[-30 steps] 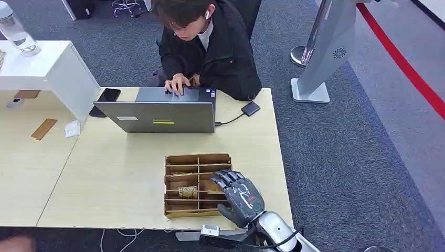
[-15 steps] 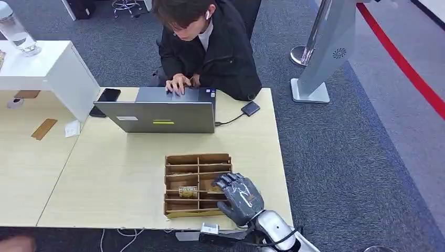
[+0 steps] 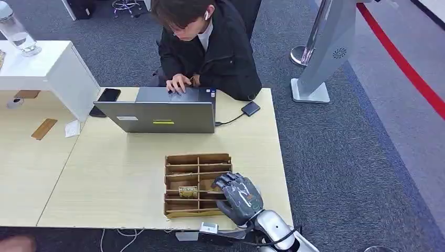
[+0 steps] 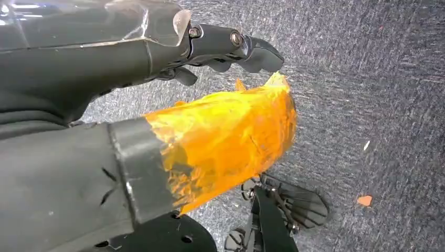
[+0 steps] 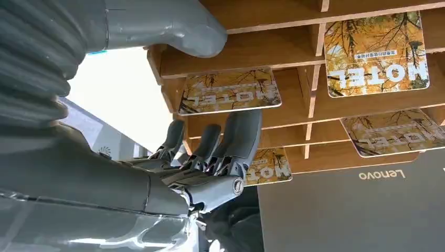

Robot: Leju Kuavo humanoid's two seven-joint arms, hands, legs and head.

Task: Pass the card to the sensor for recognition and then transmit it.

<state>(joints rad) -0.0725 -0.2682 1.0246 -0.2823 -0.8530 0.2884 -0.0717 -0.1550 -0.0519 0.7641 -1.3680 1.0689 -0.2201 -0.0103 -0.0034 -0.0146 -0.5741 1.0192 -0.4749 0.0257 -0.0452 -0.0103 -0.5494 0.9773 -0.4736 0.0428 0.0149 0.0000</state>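
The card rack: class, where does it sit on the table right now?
In the head view the card rack sits near the table's front edge, right of centre, before the laptop, with the right hand at its right side.

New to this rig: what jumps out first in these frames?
The right hand reaches into the wooden card rack at the table's near edge, fingers beside a hotel card in its slot. Across the table, a person types on a grey laptop.
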